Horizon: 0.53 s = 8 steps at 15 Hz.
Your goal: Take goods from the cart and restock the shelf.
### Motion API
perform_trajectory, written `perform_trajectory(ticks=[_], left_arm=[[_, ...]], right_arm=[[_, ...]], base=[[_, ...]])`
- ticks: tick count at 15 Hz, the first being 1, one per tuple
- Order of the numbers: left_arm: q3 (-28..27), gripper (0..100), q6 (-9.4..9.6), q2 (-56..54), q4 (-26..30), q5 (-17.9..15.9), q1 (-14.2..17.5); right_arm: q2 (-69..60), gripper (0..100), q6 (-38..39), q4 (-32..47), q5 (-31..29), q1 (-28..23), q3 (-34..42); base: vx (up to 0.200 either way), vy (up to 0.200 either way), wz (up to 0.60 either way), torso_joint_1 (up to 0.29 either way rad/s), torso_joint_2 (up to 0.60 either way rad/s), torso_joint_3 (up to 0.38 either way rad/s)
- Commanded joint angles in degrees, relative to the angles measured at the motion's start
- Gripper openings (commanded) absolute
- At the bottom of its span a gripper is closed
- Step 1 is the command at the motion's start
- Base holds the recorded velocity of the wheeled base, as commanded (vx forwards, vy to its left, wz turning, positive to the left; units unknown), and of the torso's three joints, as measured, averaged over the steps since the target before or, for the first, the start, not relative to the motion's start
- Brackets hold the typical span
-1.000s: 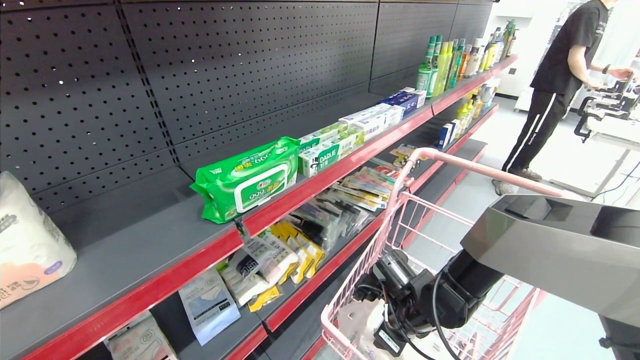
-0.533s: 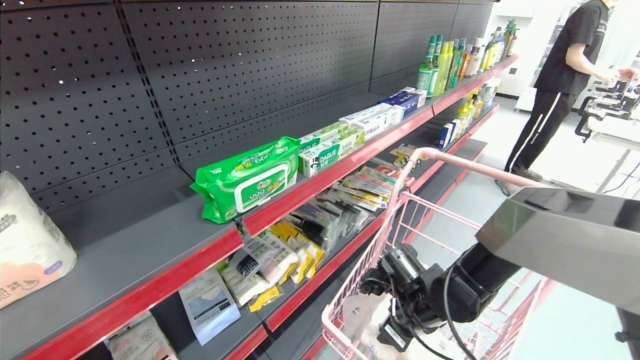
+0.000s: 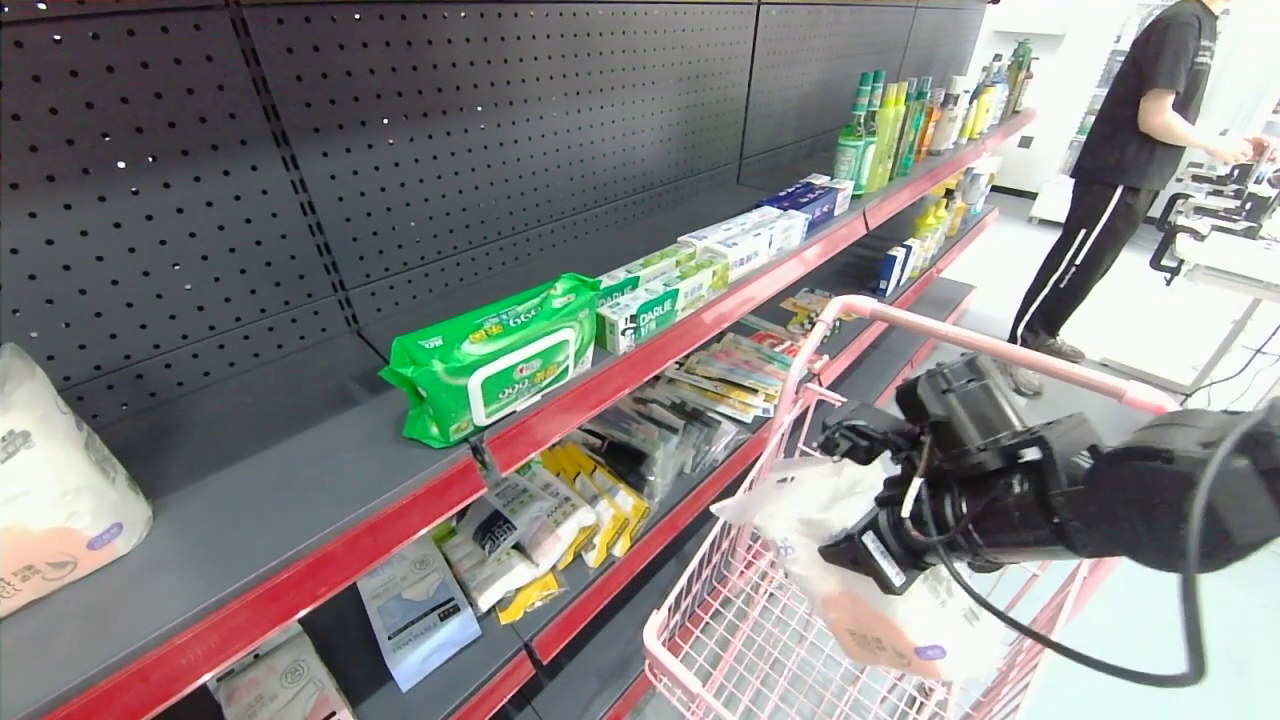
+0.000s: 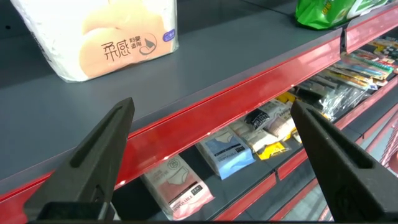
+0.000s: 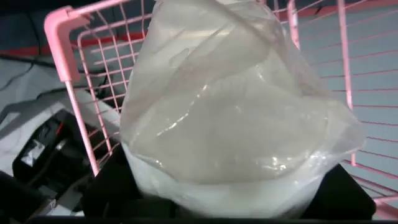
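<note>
Holding pack [image 3: 880,610] over cart [image 3: 700,655], R gripper [image 3: 850,455] level.

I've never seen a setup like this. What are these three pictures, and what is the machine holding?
This is a wheeled two-armed robot restocking a shop shelf. One picture comes from a camera on its head, the others from its wrists. In the head view the right gripper holds a soft white wrapped pack above the pink cart; the right wrist view sees that pack close up. The left wrist view looks past the open left gripper at the grey shelf, where a similar white pack and a green wipes pack lie.
</note>
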State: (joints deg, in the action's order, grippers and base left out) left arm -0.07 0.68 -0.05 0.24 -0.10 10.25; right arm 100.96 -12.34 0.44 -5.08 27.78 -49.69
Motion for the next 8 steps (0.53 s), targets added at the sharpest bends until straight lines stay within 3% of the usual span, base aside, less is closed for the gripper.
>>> perform_trajectory(ticks=[1,8], left_arm=[[0.0,100,0.02,0.0,0.0,0.0,0.0],[0.0,100,0.02,0.0,0.0,0.1,0.0]], right_arm=[[-12.7,0,-0.2,0.2,-2.0,-0.5,0.6],[-30.6,0,0.5,0.2,-9.0,-1.2,1.4]], base=[[0.0,0.0,0.0,0.0,0.0,0.0],[0.0,0.0,0.0,0.0,0.0,0.0]])
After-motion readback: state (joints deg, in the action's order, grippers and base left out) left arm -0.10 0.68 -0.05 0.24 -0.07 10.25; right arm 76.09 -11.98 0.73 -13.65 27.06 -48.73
